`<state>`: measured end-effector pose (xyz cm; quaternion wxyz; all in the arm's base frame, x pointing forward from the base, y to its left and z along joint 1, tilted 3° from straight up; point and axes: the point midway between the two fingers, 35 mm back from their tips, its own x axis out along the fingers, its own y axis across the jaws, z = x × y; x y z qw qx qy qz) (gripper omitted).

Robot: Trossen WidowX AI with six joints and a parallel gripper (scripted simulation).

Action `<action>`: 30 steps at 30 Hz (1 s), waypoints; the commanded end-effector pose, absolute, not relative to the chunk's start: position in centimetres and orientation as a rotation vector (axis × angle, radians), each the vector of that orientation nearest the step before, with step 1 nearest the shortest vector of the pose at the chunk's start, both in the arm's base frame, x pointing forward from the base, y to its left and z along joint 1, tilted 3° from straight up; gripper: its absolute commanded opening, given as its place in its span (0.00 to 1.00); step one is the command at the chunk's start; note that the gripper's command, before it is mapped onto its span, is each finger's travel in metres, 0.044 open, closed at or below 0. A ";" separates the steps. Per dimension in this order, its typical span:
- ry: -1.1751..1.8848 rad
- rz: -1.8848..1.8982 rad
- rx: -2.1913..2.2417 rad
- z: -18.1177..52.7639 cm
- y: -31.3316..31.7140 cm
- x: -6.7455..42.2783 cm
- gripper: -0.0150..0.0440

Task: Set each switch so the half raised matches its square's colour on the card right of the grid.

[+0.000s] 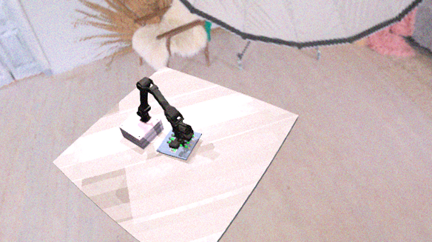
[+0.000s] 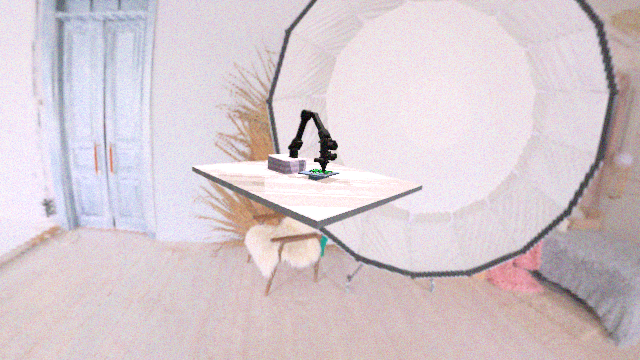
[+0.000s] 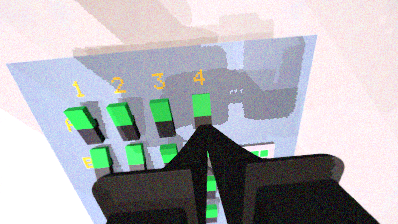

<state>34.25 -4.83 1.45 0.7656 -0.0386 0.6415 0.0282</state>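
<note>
A pale blue switch panel (image 3: pixel 280 75) (image 1: pixel 190 151) (image 2: pixel 332 175) lies on the table. It carries green and dark grey rocker switches under yellow numbers 1 to 4. My gripper (image 3: pixel 205 129) (image 1: pixel 178 143) (image 2: pixel 322 167) is shut and empty. Its pointed tip rests at the near dark grey half of far-row switch 4 (image 3: pixel 202 106). Far-row switches 1 (image 3: pixel 80 120), 2 (image 3: pixel 121 117) and 3 (image 3: pixel 162 114) show their green halves up. Second-row switches (image 3: pixel 101 158) (image 3: pixel 135 155) show partly. The card (image 3: pixel 260 151) peeks out to the right of my fingers, mostly hidden. The nearer rows are hidden by the gripper.
The arm's white base block (image 1: pixel 141 132) (image 2: pixel 286 163) stands just left of the panel. The table's edge (image 1: pixel 269 168) (image 2: pixel 370 205) lies well beyond the panel. A large ring-shaped reflector (image 2: pixel 605 125) and a chair (image 2: pixel 282 245) stand off the table.
</note>
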 end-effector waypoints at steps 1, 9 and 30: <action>1.395 0.066 -0.083 1.3 -4.8 34.2 0.25; 1.395 0.066 -0.083 1.2 -4.8 34.2 0.25; 1.395 0.066 -0.083 0.9 -4.8 34.3 0.25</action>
